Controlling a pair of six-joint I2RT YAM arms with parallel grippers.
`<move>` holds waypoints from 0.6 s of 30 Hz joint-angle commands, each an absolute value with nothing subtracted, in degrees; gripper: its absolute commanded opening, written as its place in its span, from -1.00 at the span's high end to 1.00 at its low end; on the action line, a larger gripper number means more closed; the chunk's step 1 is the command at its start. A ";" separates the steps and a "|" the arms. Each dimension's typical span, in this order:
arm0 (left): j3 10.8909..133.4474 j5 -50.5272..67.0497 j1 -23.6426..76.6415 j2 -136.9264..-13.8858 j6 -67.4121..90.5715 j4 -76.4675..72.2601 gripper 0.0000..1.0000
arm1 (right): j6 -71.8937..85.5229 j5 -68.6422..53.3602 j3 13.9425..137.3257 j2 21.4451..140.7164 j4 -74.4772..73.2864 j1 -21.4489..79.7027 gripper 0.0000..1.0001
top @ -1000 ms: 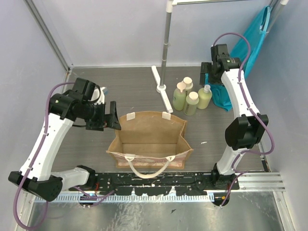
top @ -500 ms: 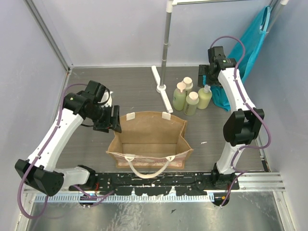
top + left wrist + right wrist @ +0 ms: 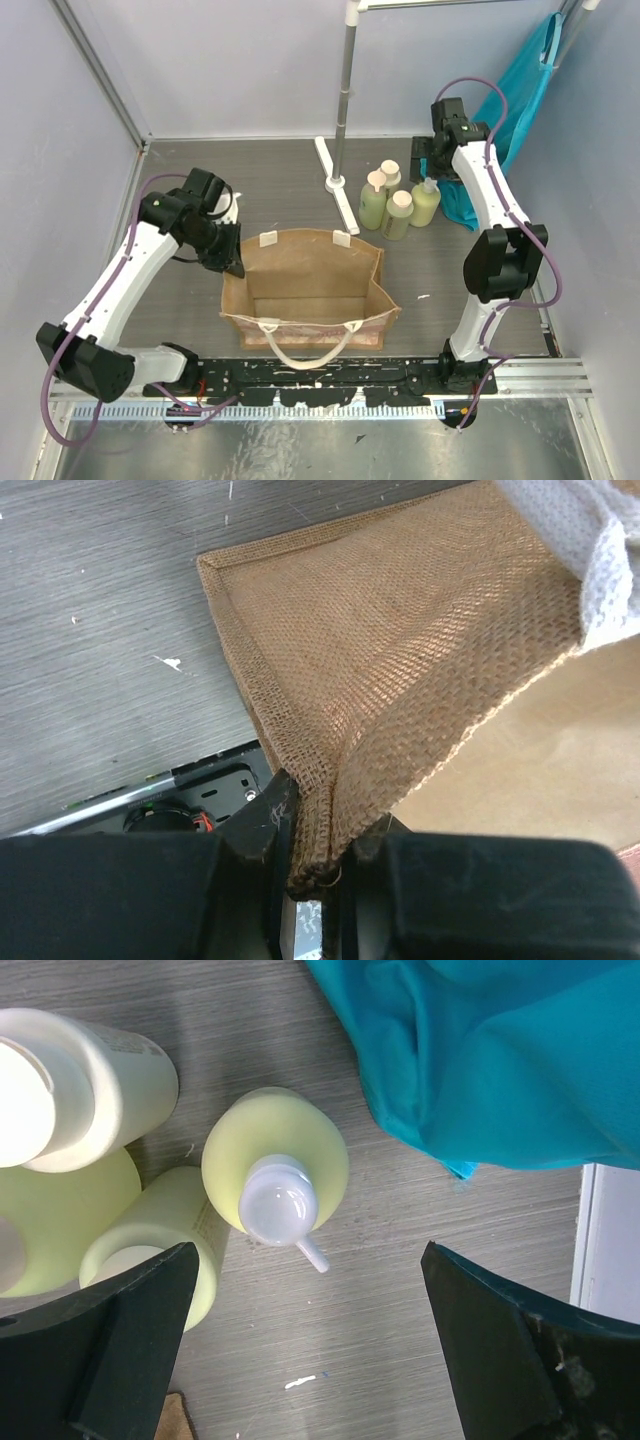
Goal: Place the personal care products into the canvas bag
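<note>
So far no bottles (image 3: 398,212) are in the bag (image 3: 312,268); left pincer (image 3: 310,825) pinches its rim, right pincer (image 3: 310,1260) hovers spread over them.

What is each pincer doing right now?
Left pincer: closed on the canvas bag edge.
Right pincer: open, empty, above the pump bottle.

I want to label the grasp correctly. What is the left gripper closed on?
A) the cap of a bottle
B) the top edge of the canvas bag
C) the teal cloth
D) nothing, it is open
B: in the left wrist view, the left gripper has its two fingers pressed together on the woven rim of the canvas bag.
</note>
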State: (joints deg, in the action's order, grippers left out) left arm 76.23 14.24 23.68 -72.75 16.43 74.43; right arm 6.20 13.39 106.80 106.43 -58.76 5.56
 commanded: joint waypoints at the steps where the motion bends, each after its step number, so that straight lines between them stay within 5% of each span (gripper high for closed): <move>1: 79.00 13.85 23.82 -75.39 13.90 74.14 0.73 | 6.00 10.73 104.75 106.90 -56.00 5.82 -1.00; 18: 80.80 14.28 23.82 -76.66 12.34 73.61 0.87 | 5.49 9.39 107.09 115.22 -54.05 4.66 -0.99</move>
